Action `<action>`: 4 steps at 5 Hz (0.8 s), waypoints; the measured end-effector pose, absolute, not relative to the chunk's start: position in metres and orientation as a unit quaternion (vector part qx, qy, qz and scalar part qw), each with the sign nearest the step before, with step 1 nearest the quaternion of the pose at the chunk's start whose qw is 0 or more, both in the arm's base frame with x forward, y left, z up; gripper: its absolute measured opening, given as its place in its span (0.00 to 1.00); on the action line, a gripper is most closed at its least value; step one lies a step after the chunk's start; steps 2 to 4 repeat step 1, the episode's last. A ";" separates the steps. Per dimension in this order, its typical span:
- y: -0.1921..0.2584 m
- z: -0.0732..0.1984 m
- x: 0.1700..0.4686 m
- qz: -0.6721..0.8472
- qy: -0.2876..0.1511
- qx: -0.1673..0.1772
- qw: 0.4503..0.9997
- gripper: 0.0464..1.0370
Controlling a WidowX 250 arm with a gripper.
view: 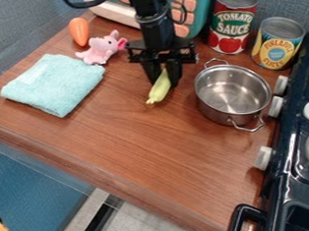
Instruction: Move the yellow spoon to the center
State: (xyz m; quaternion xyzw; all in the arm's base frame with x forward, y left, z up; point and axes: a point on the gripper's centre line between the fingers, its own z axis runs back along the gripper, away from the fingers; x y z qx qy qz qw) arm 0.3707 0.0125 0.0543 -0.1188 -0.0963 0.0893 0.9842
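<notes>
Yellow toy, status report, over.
Pincer at upper end of yellow toy, grip unclear. Toy between towel and metal pot. Pot nearby, probably not blocking.

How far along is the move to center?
Done: gripper looks closed on the yellow-green item; its shape doesn't clearly read as a spoon. In hand: that item, between towel and pot; can't tell if lifted. Left: likely shift toward the bare wood in front, release, back off.
</notes>
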 end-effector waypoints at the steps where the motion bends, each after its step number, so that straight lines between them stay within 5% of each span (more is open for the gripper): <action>1: 0.011 0.054 0.376 0.081 -0.091 -0.118 0.985 0.42; 4: 0.011 0.054 0.376 0.081 -0.091 -0.118 0.985 0.42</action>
